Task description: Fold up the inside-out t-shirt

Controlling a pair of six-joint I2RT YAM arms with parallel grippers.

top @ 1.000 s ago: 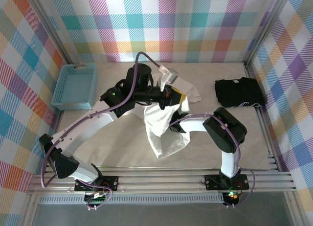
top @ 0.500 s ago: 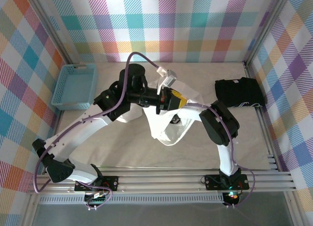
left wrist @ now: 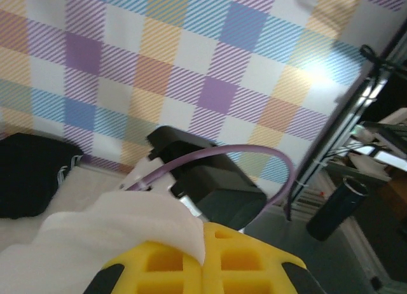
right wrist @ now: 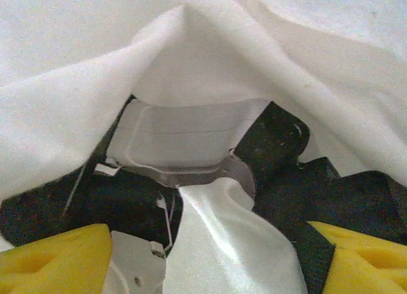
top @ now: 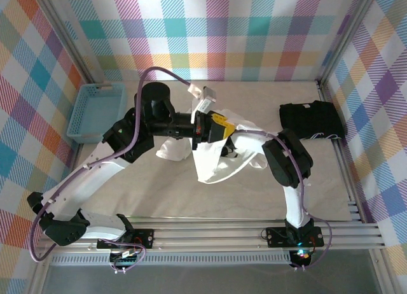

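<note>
The inside-out t-shirt (top: 215,161) is white, thin and wrinkled, and hangs in a bunch over the table's middle. My left gripper (top: 219,128) is shut on its upper edge; in the left wrist view the yellow fingers (left wrist: 254,259) meet, with a white fold (left wrist: 121,227) pinched between them. My right arm (top: 289,159) reaches left into the hanging shirt, and fabric covers its gripper from above. In the right wrist view my right gripper (right wrist: 210,259) is open, its yellow fingers (right wrist: 51,256) wide apart. A strand of shirt (right wrist: 235,243) runs between them and cloth drapes all round.
A blue basket (top: 98,112) stands at the table's left side. A black folded garment (top: 311,120) lies at the back right, also at the left edge of the left wrist view (left wrist: 25,173). Checked walls enclose the table.
The left arm has swung left and raised the held shirt, so its lower end hangs shorter over the table. The right arm has stretched further into the shirt and its jaws have widened.
</note>
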